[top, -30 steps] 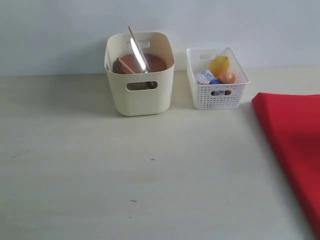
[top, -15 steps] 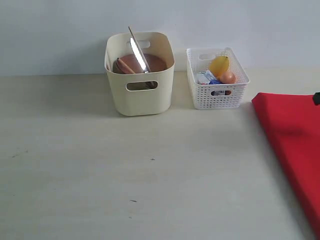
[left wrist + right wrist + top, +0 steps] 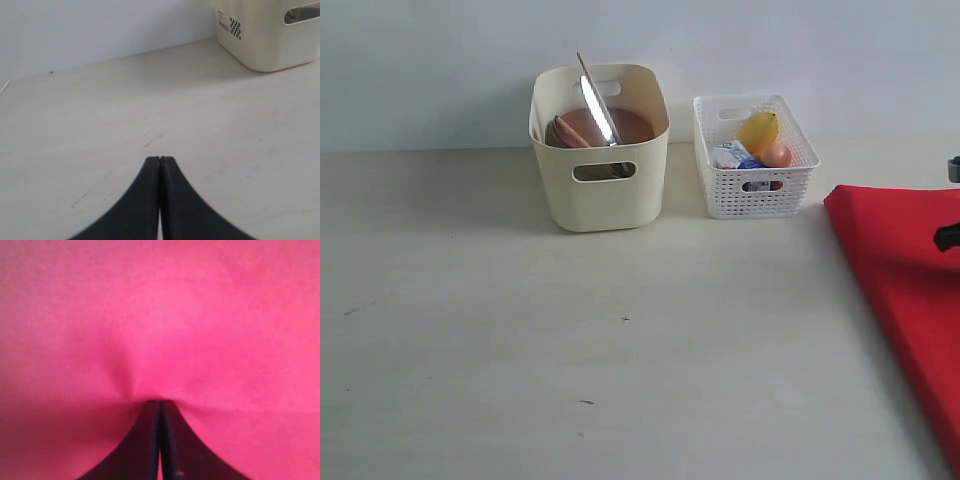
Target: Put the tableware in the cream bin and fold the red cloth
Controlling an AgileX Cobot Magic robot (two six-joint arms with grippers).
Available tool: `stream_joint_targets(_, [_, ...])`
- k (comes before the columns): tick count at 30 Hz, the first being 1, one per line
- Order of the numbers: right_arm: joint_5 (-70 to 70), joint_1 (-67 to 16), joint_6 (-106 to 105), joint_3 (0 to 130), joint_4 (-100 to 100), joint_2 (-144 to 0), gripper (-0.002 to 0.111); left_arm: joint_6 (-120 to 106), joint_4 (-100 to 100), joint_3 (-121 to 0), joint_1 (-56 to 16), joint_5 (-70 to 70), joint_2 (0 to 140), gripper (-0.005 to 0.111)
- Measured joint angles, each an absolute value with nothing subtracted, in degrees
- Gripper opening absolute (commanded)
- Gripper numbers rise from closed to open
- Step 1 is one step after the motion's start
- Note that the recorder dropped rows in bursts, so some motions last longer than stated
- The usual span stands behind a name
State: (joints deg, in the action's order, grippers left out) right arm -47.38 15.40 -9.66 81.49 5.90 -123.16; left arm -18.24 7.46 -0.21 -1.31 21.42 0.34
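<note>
The cream bin [image 3: 600, 190] stands at the back of the table and holds the round brown plate [image 3: 623, 126], a silver knife [image 3: 597, 100] leaning out of it, and a wooden handle [image 3: 566, 131]. The bin's corner [image 3: 270, 40] shows in the left wrist view too. The red cloth [image 3: 905, 290] lies flat at the right edge. My right gripper [image 3: 160, 402] is shut, its tips pinching a pucker of the red cloth [image 3: 160, 320]. Only a dark bit of that arm [image 3: 949, 237] shows in the exterior view. My left gripper [image 3: 160, 159] is shut with nothing in it, over bare table.
A white lattice basket [image 3: 755, 190] stands right of the bin and holds a lemon [image 3: 758, 130], an egg [image 3: 776, 154] and a small carton. The pale wall runs close behind both containers. The tabletop [image 3: 570, 340] spreads in front of them.
Dark parts of my right arm have come into the exterior view at the right edge, over the cloth. The bin, the basket and the cloth's outline have not moved.
</note>
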Motion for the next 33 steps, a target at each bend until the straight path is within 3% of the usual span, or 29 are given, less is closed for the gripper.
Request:
stream_joint_targets(16, [-49.2,15.4,-9.0,91.2,2.9,-129.0,0.0,-18.2,7.5,-0.2,-1.3,21.4,0.3,0.0])
stream_joint_targets(33, [-48.1,15.4,-9.4,110.7,-6.4,-140.1,0.0,-18.2,7.5,-0.2,-1.3,21.4,0.3,0.0])
